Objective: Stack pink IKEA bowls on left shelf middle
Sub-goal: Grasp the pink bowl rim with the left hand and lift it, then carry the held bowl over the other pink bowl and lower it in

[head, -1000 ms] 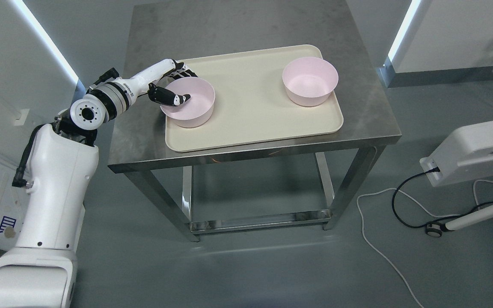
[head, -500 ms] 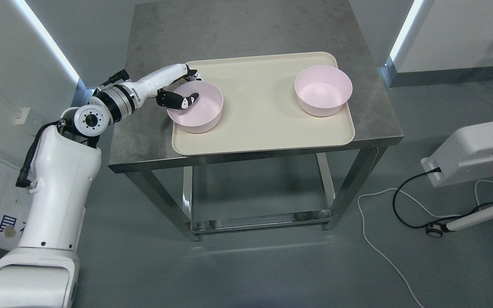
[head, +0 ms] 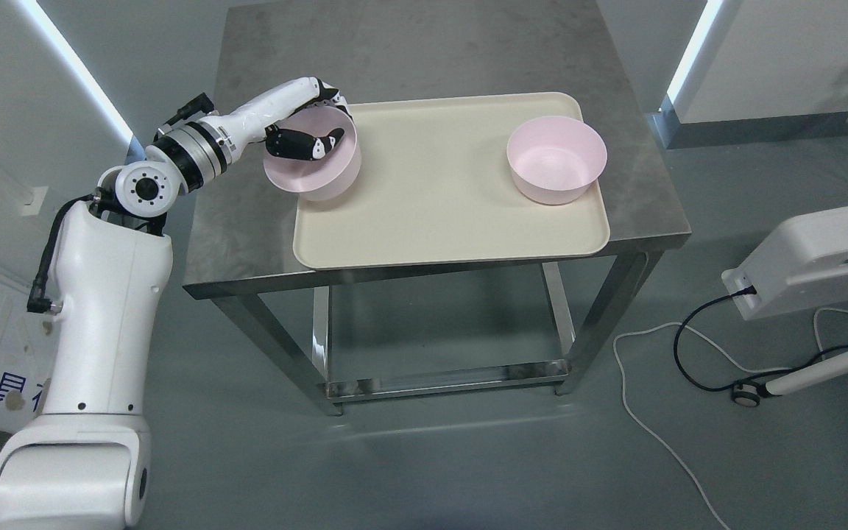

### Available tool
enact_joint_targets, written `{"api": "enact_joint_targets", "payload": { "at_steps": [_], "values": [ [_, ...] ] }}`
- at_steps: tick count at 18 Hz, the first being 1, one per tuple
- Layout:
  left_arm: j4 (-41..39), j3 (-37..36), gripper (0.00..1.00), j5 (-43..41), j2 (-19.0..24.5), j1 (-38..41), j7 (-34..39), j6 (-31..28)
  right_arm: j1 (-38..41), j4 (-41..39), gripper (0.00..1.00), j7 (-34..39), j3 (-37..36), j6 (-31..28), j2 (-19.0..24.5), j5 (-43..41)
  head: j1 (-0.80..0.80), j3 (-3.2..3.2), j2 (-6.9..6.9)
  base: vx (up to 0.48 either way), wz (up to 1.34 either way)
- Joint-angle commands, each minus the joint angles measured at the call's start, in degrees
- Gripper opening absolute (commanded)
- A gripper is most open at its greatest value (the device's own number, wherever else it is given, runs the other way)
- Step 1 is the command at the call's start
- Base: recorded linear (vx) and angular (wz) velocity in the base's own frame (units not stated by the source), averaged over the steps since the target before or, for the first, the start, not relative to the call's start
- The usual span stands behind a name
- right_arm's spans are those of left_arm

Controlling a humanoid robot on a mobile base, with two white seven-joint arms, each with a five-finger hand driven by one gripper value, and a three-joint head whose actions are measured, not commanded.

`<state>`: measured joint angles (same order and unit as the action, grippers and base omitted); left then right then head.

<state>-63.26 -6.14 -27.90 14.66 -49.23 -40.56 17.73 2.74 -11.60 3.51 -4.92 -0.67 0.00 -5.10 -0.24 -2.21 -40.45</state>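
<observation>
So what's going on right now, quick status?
Left hand shut on near pink bowl, tilted, over the tray's left edge. Second pink bowl sits on tray's right. Right hand out of view. Nothing in the way.

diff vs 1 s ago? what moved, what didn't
The left hand, already gripping the near pink bowl by its rim, has lifted it and tilted it, carrying it left so it now overhangs the tray's left edge. The view shifted slightly too. The second pink bowl stays on the tray's right side; the tray stays on the steel table.
</observation>
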Motion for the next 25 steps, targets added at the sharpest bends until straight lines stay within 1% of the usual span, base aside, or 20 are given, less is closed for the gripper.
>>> {"api": "enact_joint_targets", "payload": {
  "at_steps": [1, 3, 4, 7, 8, 10, 11, 13, 15, 16, 21, 25],
  "values": [
    [-4.1, 5.3, 0.0, 2.8, -7.1, -1.4, -1.4, -0.8, 0.0, 0.0, 1.0, 0.0, 0.0, 0.0, -1.0, 0.0, 0.0, 0.0, 0.0, 0.0, 0.0],
    [-6.1, 4.1, 0.0, 2.7, -11.9, -3.0, -3.8, -0.7, 0.1, 0.0, 1.0, 0.0, 0.0, 0.0, -1.0, 0.0, 0.0, 0.0, 0.0, 0.0, 0.0],
    [-7.0, 2.4, 0.0, 2.6, -13.7, -4.0, -4.7, -0.7, 0.0, 0.0, 1.0, 0.0, 0.0, 0.0, -1.0, 0.0, 0.0, 0.0, 0.0, 0.0, 0.0],
    [-7.0, -6.3, 0.01, 2.5, -13.7, -8.6, -4.2, -1.1, 0.0, 0.0, 1.0, 0.0, 0.0, 0.0, -1.0, 0.0, 0.0, 0.0, 0.0, 0.0, 0.0],
    [-7.0, -11.6, 0.01, 2.8, -13.7, -9.9, -3.4, -2.5, 0.0, 0.0, 1.0, 0.0, 0.0, 0.0, -1.0, 0.0, 0.0, 0.0, 0.0, 0.0, 0.0],
    [-6.6, -20.7, 0.01, 3.5, -13.7, -10.6, 2.0, -4.4, 0.0, 0.0, 1.0, 0.0, 0.0, 0.0, -1.0, 0.0, 0.0, 0.0, 0.0, 0.0, 0.0],
    [-6.3, -26.8, 0.01, 3.7, -13.7, -10.7, 5.0, -4.6, 0.0, 0.0, 1.0, 0.0, 0.0, 0.0, -1.0, 0.0, 0.0, 0.0, 0.0, 0.0, 0.0],
    [-5.7, -35.3, 0.01, 3.5, -13.7, -10.7, 7.8, -6.4, 0.0, 0.0, 1.0, 0.0, 0.0, 0.0, -1.0, 0.0, 0.0, 0.0, 0.0, 0.0, 0.0],
    [-3.3, -40.9, 0.02, 3.8, -13.7, -12.4, 10.2, -8.1, 0.0, 0.0, 1.0, 0.0, 0.0, 0.0, -1.0, 0.0, 0.0, 0.0, 0.0, 0.0, 0.0],
    [-1.8, -42.9, 0.02, 4.0, -13.7, -13.9, 11.3, -8.2, 0.0, 0.0, 1.0, 0.0, 0.0, 0.0, -1.0, 0.0, 0.0, 0.0, 0.0, 0.0, 0.0],
    [1.7, -45.3, 0.02, 7.3, -13.7, -19.6, 14.3, -9.9, 0.0, 0.0, 1.0, 0.0, 0.0, 0.0, -1.0, 0.0, 0.0, 0.0, 0.0, 0.0, 0.0],
    [6.6, -46.1, 0.03, 7.3, -13.7, -19.9, 17.0, -10.0, 0.0, 0.0, 1.0, 0.0, 0.0, 0.0, -1.0, 0.0, 0.0, 0.0, 0.0, 0.0, 0.0]
  ]
}}
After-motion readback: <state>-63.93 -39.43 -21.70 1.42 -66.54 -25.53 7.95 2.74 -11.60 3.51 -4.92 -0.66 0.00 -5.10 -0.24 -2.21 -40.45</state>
